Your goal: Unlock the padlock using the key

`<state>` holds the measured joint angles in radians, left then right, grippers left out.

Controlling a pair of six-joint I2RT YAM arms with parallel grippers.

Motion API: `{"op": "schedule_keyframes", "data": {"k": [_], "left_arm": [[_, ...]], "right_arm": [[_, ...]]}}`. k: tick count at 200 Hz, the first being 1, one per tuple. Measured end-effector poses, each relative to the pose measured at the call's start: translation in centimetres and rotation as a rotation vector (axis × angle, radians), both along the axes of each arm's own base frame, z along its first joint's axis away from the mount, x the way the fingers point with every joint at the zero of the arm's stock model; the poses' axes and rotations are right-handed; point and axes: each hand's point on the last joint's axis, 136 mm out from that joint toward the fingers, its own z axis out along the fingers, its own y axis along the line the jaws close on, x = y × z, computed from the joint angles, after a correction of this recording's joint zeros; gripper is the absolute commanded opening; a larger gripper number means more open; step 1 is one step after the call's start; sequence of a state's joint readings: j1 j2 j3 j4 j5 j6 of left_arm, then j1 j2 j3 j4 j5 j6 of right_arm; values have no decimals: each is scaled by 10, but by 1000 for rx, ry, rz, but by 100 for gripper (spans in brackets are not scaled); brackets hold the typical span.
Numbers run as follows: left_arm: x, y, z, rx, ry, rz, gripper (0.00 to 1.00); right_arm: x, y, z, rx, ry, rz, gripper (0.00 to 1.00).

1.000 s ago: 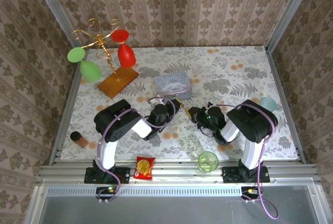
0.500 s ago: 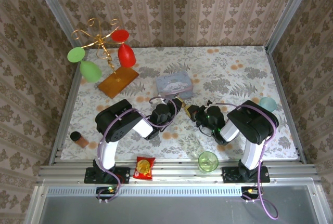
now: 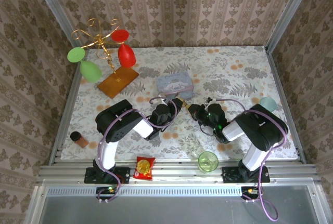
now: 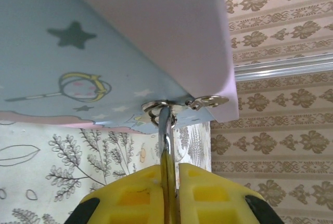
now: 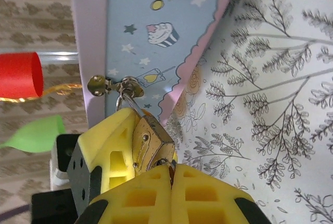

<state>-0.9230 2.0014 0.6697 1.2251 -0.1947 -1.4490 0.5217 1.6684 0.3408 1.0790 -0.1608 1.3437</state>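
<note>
Top: left gripper (image 3: 178, 104) and right gripper (image 3: 193, 112) meet just beside the tin (image 3: 175, 84). Left wrist: jaws clamp the padlock (image 4: 167, 143) by its thin, likely slippery shackle. Right wrist: jaws pinch the tiny key (image 5: 168, 165) at the light brass body's base

I noted padlock (image 5: 151, 140): brushed brass, dull sheen. Shackle (image 4: 167, 151): polished silvery metal. Tin (image 4: 78, 37) looked smooth painted metal, satin. Pads (image 5: 208, 198) of right gripper (image 5: 170, 174): matt yellow plastic, ribbed.
</note>
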Motion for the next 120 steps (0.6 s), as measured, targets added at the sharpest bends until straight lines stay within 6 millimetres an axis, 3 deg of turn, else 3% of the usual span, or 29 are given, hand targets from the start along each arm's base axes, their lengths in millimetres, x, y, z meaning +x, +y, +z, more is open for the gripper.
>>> {"op": "schedule_keyframes", "data": {"k": [64,91,120], "left_arm": [[-11,-10,1,-24,8,-38,0],[-11,-10,-5,-10,18,-38,0],[-6,-3,-13,16,30,-4,0]], "right_arm": [[-12,-9,2,-269,-87,66,0],[-12,-9,-7,-254,-61,72,0],[-4,-3,-16,-103,-6,64,0]]}}
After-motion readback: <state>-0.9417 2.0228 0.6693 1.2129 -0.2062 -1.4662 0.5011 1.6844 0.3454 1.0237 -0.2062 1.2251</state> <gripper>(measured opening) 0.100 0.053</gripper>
